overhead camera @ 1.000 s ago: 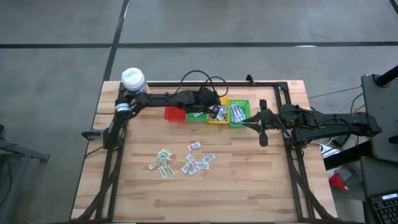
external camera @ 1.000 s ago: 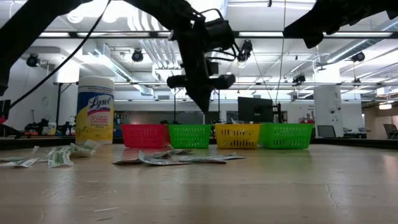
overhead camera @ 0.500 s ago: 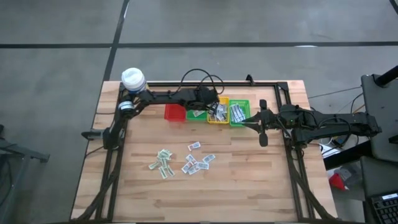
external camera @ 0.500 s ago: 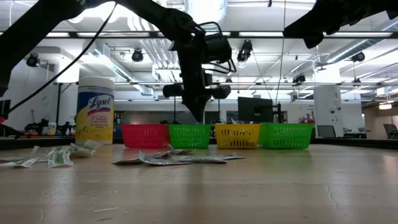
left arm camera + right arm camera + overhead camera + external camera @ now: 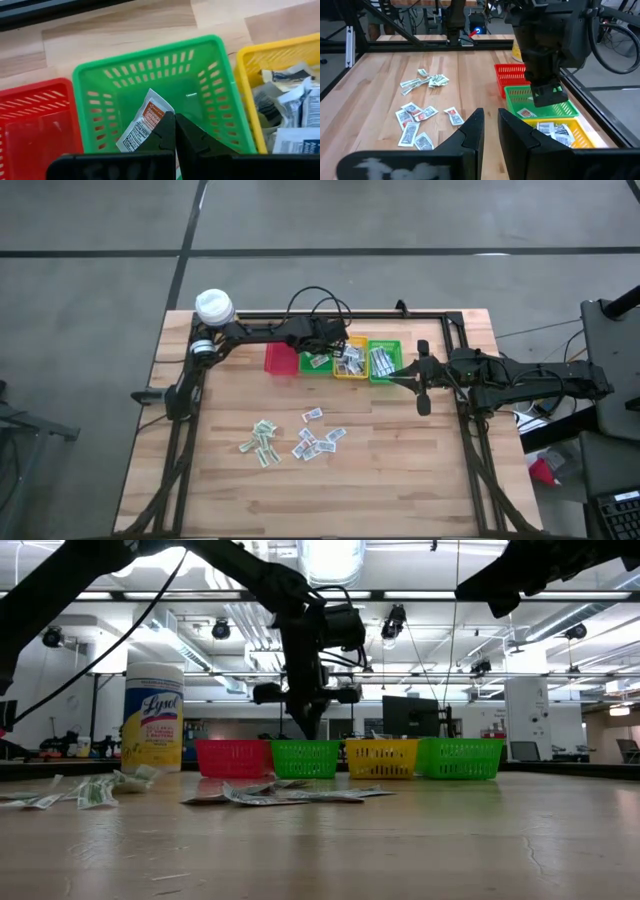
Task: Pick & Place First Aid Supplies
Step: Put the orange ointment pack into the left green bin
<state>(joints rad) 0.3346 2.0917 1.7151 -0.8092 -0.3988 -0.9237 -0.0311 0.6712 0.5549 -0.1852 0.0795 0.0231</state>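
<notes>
My left gripper is shut on one first aid packet over the inside of the left green basket. That basket stands in a row along the table's far edge, between the red basket and the yellow basket, with a second green basket at the right end. More first aid supplies lie flat on the table in two loose groups. My right gripper waits near the table's right edge, its fingers a narrow gap apart with nothing between them. My left gripper pinches the packet at one end between its two fingers. The fingers slant down from above. The left finger hides the place of contact itself. The rest of the packet is mostly hidden by the fingers, and another packet, white with orange print, lies loose on the basket's floor.
The yellow basket and the right green basket hold several packets. A yellow wipes bottle with a white cap stands at the table's far left corner. A dark frame rail runs behind the baskets. Bare wood lies toward the near edge.
My left gripper has gone toward the table's left edge, from between the yellow and green baskets to over the left green basket. It has sunk a little and rolled about its own line, staying shut.
</notes>
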